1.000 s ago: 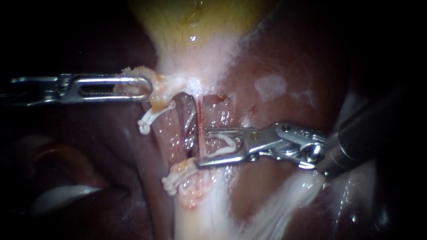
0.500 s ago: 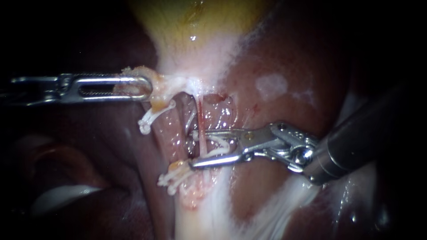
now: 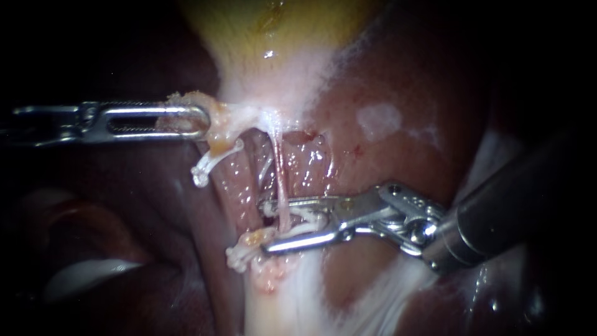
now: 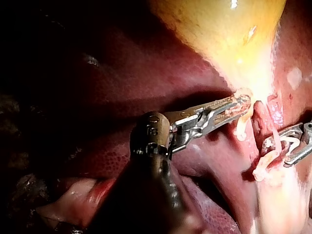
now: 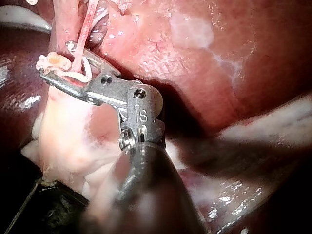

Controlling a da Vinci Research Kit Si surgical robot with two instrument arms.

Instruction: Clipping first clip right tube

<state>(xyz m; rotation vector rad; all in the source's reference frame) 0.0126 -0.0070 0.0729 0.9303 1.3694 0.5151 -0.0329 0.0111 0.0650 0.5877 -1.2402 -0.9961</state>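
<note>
Jaws of our right instrument (image 3: 266,225) are standing apart w/ a white clip (image 3: 308,218) seated btwn them. Both jaws are touching it, so we're holding that clip & not yet squeezing anything else. We're straddling the right tube (image 3: 279,168), a thin pink strand, w/ one jaw on either side of it. The tube is running down from the gallbladder neck & crossing the clip's open legs near the jaw tips. The right wrist view is showing the same: this instrument (image 5: 54,59) w/ the tube (image 5: 83,29) passing btwn its jaws. Our left instrument (image 3: 202,121) is coming in from the left w/ its slotted jaws clenched on pale tissue (image 3: 227,121) at the foot of the yellow gallbladder (image 3: 273,37). The left wrist view is showing this instrument (image 4: 241,105) gripping at that spot too. Beside the right tube, on the left instrument's side, the left tube (image 3: 233,186) is lying cut through w/ more clips on its two stumps. An upper clip (image 3: 208,163) is just below the left instrument's jaws. A lower clip (image 3: 239,255) is just beside the right instrument's lower jaw tip; we can't tell whether they're touching. Dark red liver (image 3: 398,74) is lying behind it all.
</note>
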